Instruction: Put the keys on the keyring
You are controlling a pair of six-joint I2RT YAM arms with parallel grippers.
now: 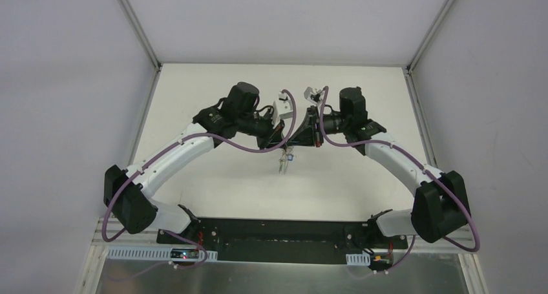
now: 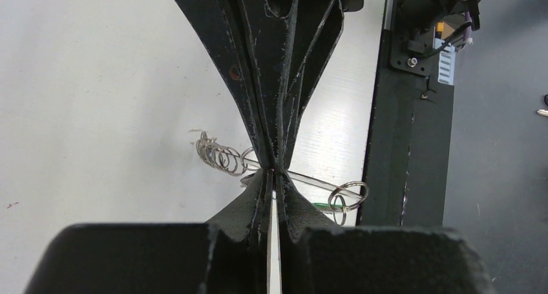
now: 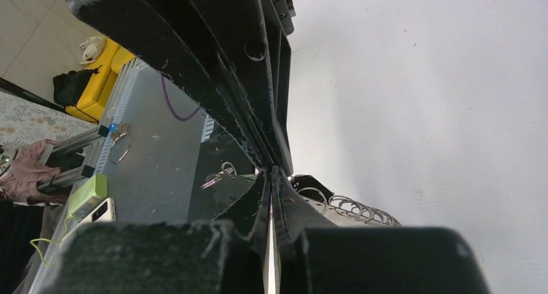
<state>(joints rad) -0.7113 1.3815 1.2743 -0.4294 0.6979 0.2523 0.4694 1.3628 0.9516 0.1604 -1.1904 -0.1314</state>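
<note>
Black fingers of the left gripper were squeezed tight together, and they pinched the keyring right at their tips. The right gripper was squeezed tight too. Its tips pushed in from the other side and met the left ones at the very same spot. I could not tell if it had hold of the keyring as well. In the left wrist view, a curly row of little silver loops stuck out on one side of the pinched spot. On the other side, a thin shiny bar led to a round ring. A green key peeked out just beside that ring, but it was too small to see well. From above, the keyring hung down in the air under the two grippers, over the middle of the white table. A blue key hung with it. Both arms bent in from the left and the right and met over the far half of the table. Purple cables looped along them. At the near edge, the arms stood on a black plate, and a grey metal sheet lay nearer than that.
</note>
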